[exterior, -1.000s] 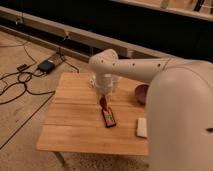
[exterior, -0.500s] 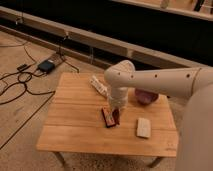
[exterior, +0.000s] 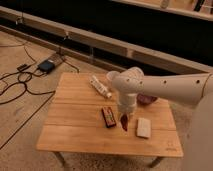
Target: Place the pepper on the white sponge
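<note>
Camera view: claw [exterior: 124, 118] clamped on small dark-red tapered pepper [exterior: 124, 123], tip down, just beside white sponge [exterior: 143, 127].

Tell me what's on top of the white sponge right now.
Nothing: the white sponge shows its whole top bare, none of it covered. The pepper is beside it under the gripper, between the sponge and the black bar; the gripper hides the pepper's upper end.

Setting: a robot test lab. Indicators: bare floor [exterior: 20, 135] with loose cables [exterior: 15, 85] and a power box [exterior: 46, 65], and a lone wooden desk [exterior: 75, 135] before a dark wall [exterior: 125, 25]. The gripper [exterior: 124, 118] hangs over the desk, clasping the pepper [exterior: 124, 124].
</note>
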{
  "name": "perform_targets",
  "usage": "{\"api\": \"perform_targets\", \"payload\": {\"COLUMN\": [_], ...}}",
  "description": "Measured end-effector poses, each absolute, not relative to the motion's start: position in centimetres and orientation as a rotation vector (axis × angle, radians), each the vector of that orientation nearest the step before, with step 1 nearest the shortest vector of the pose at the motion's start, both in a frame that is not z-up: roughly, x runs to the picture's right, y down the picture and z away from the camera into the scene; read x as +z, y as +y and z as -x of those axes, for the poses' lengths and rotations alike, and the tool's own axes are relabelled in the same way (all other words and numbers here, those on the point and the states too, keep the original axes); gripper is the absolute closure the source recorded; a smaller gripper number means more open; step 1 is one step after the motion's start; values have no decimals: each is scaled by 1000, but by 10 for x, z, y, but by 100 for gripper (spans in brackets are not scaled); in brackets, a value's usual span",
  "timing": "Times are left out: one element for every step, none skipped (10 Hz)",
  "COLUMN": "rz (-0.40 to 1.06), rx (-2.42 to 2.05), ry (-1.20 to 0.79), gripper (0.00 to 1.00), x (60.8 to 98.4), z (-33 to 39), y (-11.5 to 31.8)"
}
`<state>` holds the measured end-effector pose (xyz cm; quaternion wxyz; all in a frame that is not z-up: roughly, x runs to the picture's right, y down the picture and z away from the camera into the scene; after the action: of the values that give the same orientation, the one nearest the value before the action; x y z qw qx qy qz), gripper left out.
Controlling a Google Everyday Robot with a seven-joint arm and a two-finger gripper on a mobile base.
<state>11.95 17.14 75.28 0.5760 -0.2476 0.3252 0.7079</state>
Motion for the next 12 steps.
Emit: {"api": "perform_targets", "payload": {"rz": [578, 575, 571, 569, 567, 564, 563, 563, 563, 564, 564, 566], "rx": [1670, 1695, 1717, 1731, 1744, 1766, 1775, 1783, 1795, 1802, 1810, 1817], "ry": [776, 798, 814, 824, 830, 843, 847, 852, 859, 864, 870, 877], "gripper": [85, 85, 85, 85, 85, 85, 85, 85, 85, 85, 85, 85], "x": [756, 761, 765, 768, 770, 773, 775, 777, 780, 782, 784, 787], "z": [-126, -138, -149, -157, -163, -174, -181, -188, -198, -203, -210, -216], "y": [175, 179, 182, 185, 187, 190, 192, 195, 199, 201, 204, 207]}}
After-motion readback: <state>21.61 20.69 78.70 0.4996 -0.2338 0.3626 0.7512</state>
